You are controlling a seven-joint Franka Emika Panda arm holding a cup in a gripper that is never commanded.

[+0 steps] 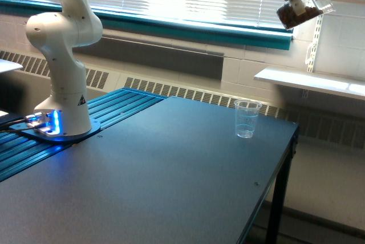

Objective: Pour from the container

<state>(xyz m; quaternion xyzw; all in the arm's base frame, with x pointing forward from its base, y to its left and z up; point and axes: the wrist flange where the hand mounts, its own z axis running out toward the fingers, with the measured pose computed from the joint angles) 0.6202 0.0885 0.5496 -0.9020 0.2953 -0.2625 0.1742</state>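
High at the exterior view's upper right, we see the pincer (pixel 295 5) clamped around a clear container (pixel 308 5), tilted and holding dark brown material, well above a small plastic cup (pixel 247 119) standing upright on the dark table (pixel 171 170).

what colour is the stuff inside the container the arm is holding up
Dark brown, seen in the exterior view inside the tilted clear container.
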